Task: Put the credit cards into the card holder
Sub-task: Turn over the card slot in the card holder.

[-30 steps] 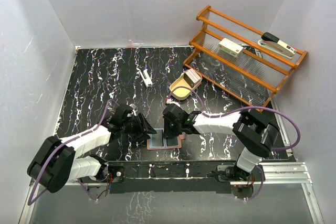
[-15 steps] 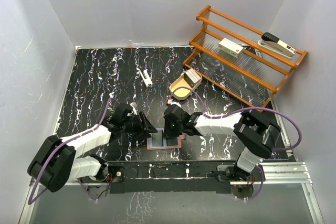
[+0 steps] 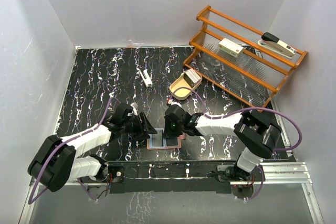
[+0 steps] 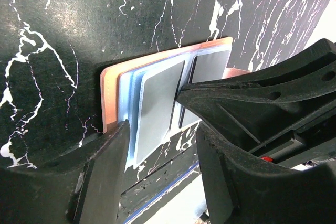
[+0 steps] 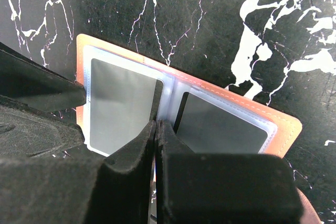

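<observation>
Where card holder (image 3: 165, 141) lies: open on surface (image 3: 105, 77)
Left end effector (image 4: 161, 129): spread
Right end effector (image 5: 156, 124): pressed together

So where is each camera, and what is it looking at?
Top external: high behind the bases, looking down at the table; left arm and right arm both show.
Left wrist: on the left arm, facing down at the card holder between its own open jaws.
Right wrist: on the right arm, facing down past its own shut jaws.
Shared: both wrist views show the opened card holder.
</observation>
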Controlling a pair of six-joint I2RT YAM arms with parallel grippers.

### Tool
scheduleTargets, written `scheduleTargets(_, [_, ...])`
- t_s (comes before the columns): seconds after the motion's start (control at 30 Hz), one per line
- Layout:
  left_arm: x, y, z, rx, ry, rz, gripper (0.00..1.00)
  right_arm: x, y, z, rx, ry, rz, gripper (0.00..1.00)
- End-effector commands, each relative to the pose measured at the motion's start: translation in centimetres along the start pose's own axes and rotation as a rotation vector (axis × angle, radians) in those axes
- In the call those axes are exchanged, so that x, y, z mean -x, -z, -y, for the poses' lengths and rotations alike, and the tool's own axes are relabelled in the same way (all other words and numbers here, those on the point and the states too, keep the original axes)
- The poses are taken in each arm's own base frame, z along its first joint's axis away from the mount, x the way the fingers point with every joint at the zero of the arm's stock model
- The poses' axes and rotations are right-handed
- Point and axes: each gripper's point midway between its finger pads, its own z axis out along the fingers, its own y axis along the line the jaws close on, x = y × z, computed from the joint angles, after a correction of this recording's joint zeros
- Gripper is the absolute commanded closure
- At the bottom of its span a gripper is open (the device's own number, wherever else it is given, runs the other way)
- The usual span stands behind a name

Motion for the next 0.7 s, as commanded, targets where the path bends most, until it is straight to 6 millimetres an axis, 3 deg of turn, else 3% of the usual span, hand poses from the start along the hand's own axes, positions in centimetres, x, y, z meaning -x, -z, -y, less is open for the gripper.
scheduleTargets(0.0, [0.2, 0.3, 0.9, -0.022, -0.036, -0.011, 0.47, -3.0, -1.3, 3.3, -0.099, 0.009, -0.073, 1.00])
scheduleTargets(0.2, [0.1, 0.0, 1.6, -0.070, -0.030, -0.027, 0.50, -3.0, -1.3, 3.2, -0.103, 0.016, -0.079, 1.00])
scheduleTargets(0.53, [0.0, 0.2, 3.3, -0.148, -0.022, -0.049, 0.73, -2.3, -0.7, 2.3, -0.079, 0.024, -0.067, 1.00])
scheduleTargets(0.67, [0.1, 0.1, 3.3, -0.144, -0.016, -0.044, 0.72, -1.4, -0.3, 1.6, -0.051, 0.031, -0.029, 1.00])
